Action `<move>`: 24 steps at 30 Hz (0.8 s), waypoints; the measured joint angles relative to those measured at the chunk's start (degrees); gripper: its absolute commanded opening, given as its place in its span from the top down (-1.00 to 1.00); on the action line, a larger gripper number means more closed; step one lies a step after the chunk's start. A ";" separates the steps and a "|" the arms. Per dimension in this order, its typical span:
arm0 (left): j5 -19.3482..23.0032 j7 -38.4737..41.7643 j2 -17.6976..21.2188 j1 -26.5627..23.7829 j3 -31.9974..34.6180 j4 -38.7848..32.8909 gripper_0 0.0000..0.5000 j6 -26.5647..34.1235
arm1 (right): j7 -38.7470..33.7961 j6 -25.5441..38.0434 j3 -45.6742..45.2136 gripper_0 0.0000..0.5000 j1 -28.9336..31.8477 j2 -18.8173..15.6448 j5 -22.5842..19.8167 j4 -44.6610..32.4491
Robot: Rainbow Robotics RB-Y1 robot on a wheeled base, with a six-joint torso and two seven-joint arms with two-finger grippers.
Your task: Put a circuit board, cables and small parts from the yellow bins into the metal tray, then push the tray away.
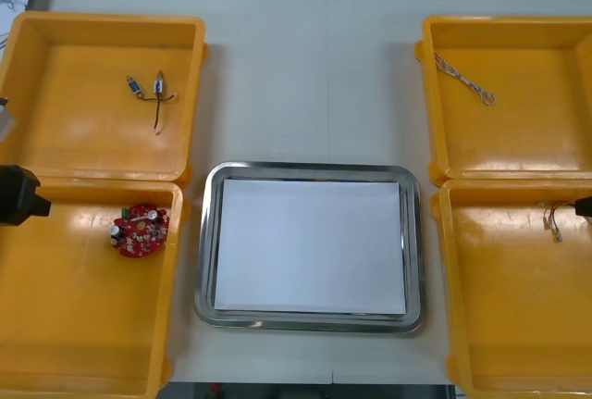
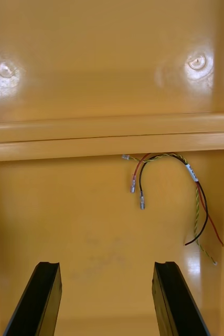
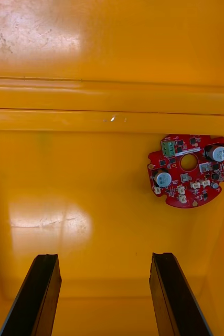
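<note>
Table (image 1: 305, 75): metal tray (image 1: 205, 260) holds nothing; circuit board (image 1: 140, 230), cables (image 1: 465, 80) lie in yellow bins (image 1: 55, 325). Left gripper (image 3: 104, 257), right gripper (image 2: 107, 265): wide, unloaded, above near bins.

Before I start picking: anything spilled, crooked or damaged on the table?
Nothing stands out. The metal tray sits square between the yellow bins; the circuit board, small metal parts, twisted cable and red and yellow cable all lie inside bins. The left end effector and right end effector hang open over the near bins.

Near right yellow bin (image 1: 518, 325) partly beyond front view's edges.
</note>
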 measured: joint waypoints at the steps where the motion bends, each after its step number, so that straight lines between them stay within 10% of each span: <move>1: -0.25 0.01 0.00 0.38 -0.39 -0.04 -1.00 -1.12 | 0.00 -1.20 0.03 -1.00 0.43 0.00 -0.01 0.84; 24: -12.19 5.33 0.01 6.99 -14.54 -1.79 -1.00 -20.55 | 0.50 -15.49 7.29 -1.00 1.64 0.00 1.84 17.36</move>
